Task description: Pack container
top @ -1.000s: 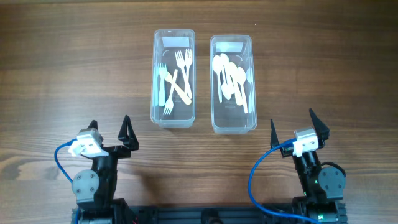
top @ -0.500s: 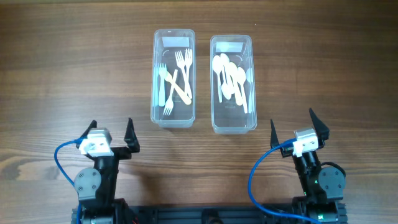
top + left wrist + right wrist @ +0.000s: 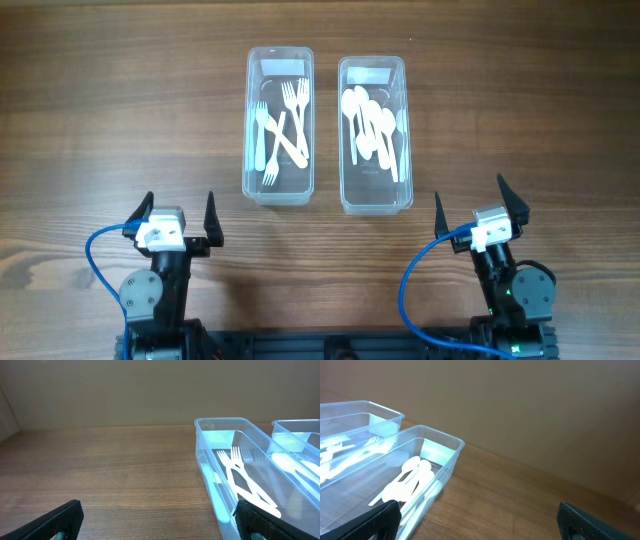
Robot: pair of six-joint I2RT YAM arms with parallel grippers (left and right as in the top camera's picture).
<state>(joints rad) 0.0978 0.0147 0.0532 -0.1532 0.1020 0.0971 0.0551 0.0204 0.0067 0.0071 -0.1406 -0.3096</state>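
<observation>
Two clear plastic containers stand side by side at the table's middle back. The left container (image 3: 280, 185) holds several white plastic forks (image 3: 280, 130). The right container (image 3: 375, 200) holds several white plastic spoons (image 3: 375, 128). My left gripper (image 3: 178, 214) is open and empty near the front left, short of the fork container. My right gripper (image 3: 478, 205) is open and empty at the front right. The left wrist view shows the fork container (image 3: 215, 485) and forks (image 3: 239, 472) to the right. The right wrist view shows the spoon container (image 3: 447, 462) and spoons (image 3: 405, 480) to the left.
The wooden table (image 3: 120, 110) runs to a plain brown wall in both wrist views. Blue cables (image 3: 100, 260) loop beside each arm base at the front edge.
My left gripper has turned in place, now pointing straight ahead. The right arm and the containers have not moved.
</observation>
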